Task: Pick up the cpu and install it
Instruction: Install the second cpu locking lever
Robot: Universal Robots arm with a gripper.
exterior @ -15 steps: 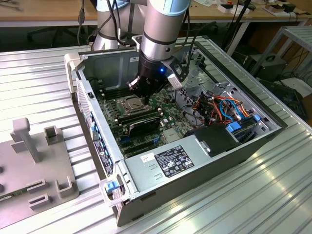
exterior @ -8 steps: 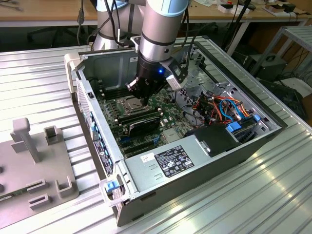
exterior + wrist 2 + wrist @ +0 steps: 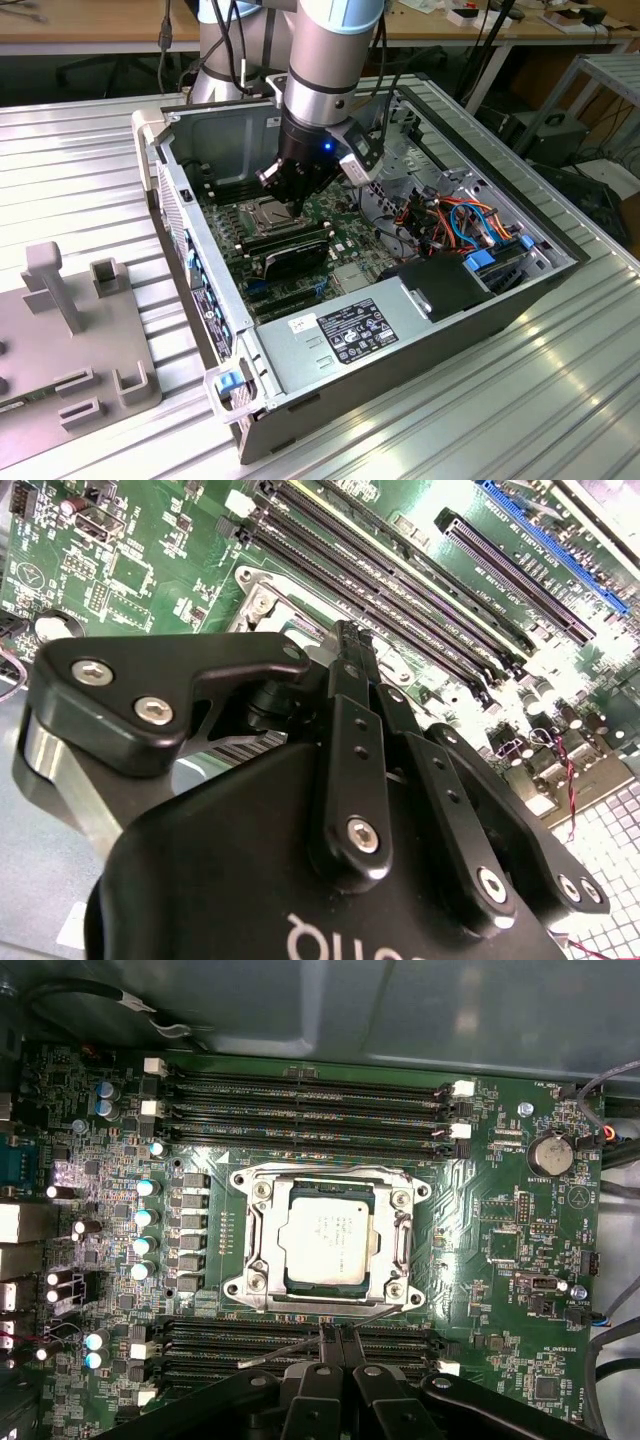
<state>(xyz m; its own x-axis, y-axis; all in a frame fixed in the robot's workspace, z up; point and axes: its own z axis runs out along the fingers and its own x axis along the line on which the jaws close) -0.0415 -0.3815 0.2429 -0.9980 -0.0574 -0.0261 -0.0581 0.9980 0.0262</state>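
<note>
With the cpu (image 3: pixel 327 1239) already lying in its socket (image 3: pixel 325 1238) at the centre of the first wrist view, the gripper (image 3: pixel 335 1336) hung just beside it, fingers pressed together and empty, so placing seemed done and only latching the frame remained.

Above the silver-topped square cpu (image 3: pixel 330 1240), seated inside its grey metal socket frame (image 3: pixel 247 1222), the space is open. Long black memory slots (image 3: pixel 300 1095) flank the frame on two sides, and the closed black gripper (image 3: pixel 337 1338) hangs just beside it. The grey metal case wall (image 3: pixel 215 135) and tangled orange and blue cables (image 3: pixel 460 215) hem in the motherboard.
</note>
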